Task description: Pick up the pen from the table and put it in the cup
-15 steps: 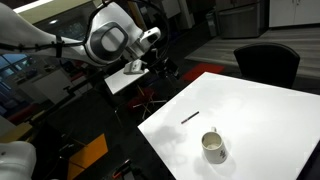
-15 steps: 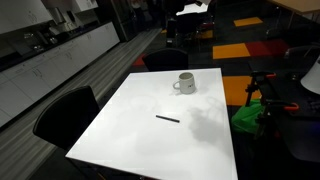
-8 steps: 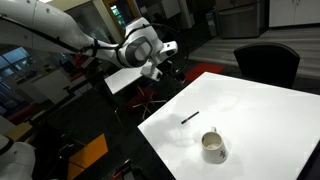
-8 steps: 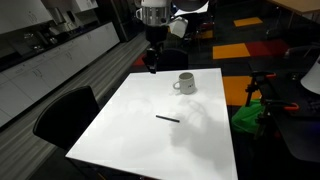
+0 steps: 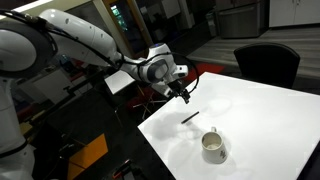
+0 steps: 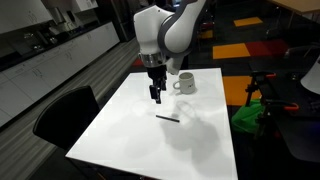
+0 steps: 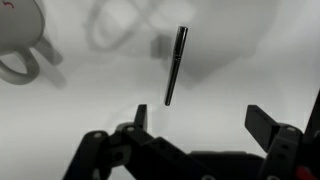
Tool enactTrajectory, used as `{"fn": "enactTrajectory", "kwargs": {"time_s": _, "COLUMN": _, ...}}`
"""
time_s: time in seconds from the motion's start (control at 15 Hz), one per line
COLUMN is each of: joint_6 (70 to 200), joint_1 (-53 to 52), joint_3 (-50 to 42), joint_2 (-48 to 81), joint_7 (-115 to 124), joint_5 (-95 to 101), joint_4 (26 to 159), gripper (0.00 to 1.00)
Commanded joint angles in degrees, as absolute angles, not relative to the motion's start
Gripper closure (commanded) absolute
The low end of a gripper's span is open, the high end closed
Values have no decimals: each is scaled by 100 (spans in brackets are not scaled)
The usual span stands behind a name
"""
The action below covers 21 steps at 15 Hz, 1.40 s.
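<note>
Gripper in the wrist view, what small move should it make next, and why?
Probably ease forward and down: the open gripper hangs above the table, and the pen lies flat, untouched, just ahead of it, not yet between the jaws.

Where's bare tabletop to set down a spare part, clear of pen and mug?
Free: the whole stretch of the large white table from the thin dark pen to the edge by the black chair. Crowded: the patch around pen and cream round mug, where the open gripper hovers.
</note>
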<state>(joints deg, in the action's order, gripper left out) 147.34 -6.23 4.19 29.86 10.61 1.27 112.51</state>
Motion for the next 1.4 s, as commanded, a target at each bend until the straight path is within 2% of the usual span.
{"fn": "enactTrajectory", "kwargs": {"time_s": 0.0, "joint_6": 14718, "joint_1": -697, "joint_3": 347, "joint_2": 3075, "joint_7": 1010, "joint_5": 50, "joint_4": 11190, "gripper": 0}}
{"fn": "enactTrajectory", "kwargs": {"time_s": 0.4, "joint_6": 14695, "joint_1": -699, "joint_3": 362, "joint_2": 3209, "joint_7": 1013, "joint_5": 23, "joint_4": 11001, "gripper": 0}}
{"fn": "enactTrajectory", "kwargs": {"time_s": 1.33, "joint_6": 14773, "joint_1": -981, "joint_3": 49, "joint_2": 4816, "joint_7": 1714, "joint_5": -99, "joint_4": 9651, "gripper": 0}}
